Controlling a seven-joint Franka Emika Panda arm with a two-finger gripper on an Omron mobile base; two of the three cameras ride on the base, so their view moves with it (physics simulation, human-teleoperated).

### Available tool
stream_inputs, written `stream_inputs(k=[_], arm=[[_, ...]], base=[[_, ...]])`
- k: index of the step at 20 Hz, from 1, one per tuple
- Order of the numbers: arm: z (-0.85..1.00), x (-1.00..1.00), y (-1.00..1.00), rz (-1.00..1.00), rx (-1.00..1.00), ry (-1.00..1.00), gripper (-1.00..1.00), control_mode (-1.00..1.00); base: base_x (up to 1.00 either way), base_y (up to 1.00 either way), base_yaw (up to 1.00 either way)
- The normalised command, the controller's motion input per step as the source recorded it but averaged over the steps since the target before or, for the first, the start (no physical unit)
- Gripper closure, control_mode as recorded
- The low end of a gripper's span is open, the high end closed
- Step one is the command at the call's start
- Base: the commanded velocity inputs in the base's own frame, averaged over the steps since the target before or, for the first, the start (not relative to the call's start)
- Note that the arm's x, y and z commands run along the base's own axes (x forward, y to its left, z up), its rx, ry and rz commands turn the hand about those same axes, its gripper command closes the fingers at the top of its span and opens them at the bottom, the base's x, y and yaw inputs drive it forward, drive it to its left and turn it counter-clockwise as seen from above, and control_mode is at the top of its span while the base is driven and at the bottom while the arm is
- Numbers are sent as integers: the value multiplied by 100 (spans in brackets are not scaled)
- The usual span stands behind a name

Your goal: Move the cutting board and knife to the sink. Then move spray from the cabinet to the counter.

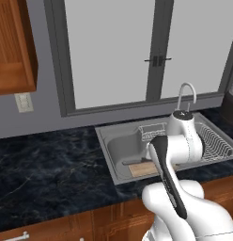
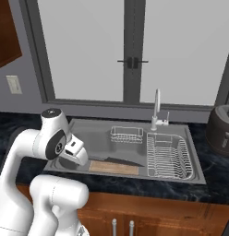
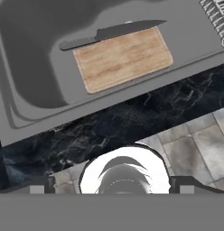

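Pale wooden cutting board (image 3: 123, 58), matt grey metal sink (image 3: 28, 67)

sink (image 2: 84, 129): left basin floor open behind board (image 2: 114, 168) and knife (image 2: 117, 161)
right side: dish rack (image 2: 167, 156)
rear rim: faucet (image 2: 156, 109), small basket
counter (image 1: 48, 164): bare at left

A home kitchen is showing here: a black marble-look counter (image 1: 48, 164) is running over reddish-brown wooden base units (image 2: 158, 212), with a grey metal sink (image 2: 88, 133) and curved tap (image 2: 156, 108) sitting under a big window (image 1: 113, 47). A wire dish rack (image 2: 167, 156) is lying in the basin, a wooden wall cabinet (image 1: 12, 44) is hanging nearby, and grey floor tiles (image 3: 195, 144) are showing below.
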Motion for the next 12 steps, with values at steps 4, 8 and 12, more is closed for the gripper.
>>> stream_inputs(k=[4, 8, 12], arm=[[0, 0, 0, 0, 0, 0, -100, 100], [0, 0, 0, 0, 0, 0, -100, 100], [0, 0, 0, 0, 0, 0, -100, 100]], base=[[-65, 0, 0], [-74, 0, 0], [-48, 25, 0]])
